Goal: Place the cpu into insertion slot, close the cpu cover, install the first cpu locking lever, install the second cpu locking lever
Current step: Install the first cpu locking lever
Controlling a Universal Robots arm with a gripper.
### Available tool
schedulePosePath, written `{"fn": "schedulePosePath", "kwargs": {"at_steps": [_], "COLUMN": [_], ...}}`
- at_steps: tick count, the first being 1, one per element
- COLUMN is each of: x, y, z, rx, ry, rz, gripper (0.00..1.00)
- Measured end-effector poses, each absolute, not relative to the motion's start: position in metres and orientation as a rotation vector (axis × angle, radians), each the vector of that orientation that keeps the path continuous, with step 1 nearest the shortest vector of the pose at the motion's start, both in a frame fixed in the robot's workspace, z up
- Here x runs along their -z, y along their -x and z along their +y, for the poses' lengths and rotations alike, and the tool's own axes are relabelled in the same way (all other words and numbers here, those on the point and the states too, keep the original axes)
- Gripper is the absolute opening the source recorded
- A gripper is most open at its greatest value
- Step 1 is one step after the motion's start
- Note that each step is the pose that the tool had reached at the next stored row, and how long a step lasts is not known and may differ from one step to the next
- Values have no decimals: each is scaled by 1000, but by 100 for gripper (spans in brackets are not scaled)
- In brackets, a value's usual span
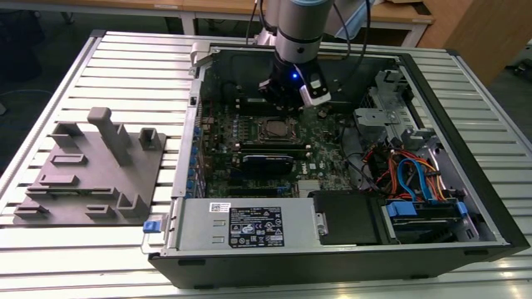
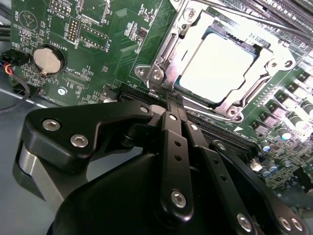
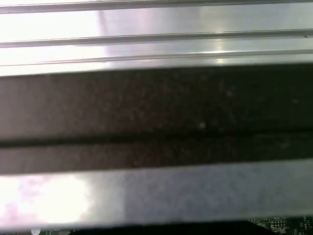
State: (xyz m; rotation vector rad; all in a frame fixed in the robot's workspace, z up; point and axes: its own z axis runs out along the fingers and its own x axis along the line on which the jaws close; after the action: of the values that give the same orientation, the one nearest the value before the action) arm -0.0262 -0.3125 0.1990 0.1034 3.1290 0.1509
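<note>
- The claw (image 2: 168,100) stood narrow, its fingers pressed together with nothing visible between them. Its tip was just beside the near corner of the insertion slot (image 2: 146,73).
- From there, a push that slipped off the metal rim would likely have driven the tip onto the green board (image 2: 102,68) and scraped its small parts.
- The cpu (image 2: 215,61) lay flat in the slot, grey top facing up out of the open case. Being square it had no long axis, and its edges ran parallel to the rim.
- The cpu cover (image 2: 266,73) lay down around it, its window framing the chip. Left unlatched, it could probably spring up again.
- A thin rod (image 2: 259,17) ran past the slot's far side, likely a locking lever. Whether it was hooked could not be told.
- In the exterior view, the computer case (image 1: 332,261) lay open on the slatted surface (image 1: 124,68).
</note>
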Motion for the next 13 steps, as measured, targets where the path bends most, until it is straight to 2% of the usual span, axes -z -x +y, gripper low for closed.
{"fn": "schedulePosePath", "kwargs": {"at_steps": [13], "x": [-200], "y": [26], "z": [-313], "rx": [-147], "ry": [-103], "rz": [3129], "gripper": [11]}}
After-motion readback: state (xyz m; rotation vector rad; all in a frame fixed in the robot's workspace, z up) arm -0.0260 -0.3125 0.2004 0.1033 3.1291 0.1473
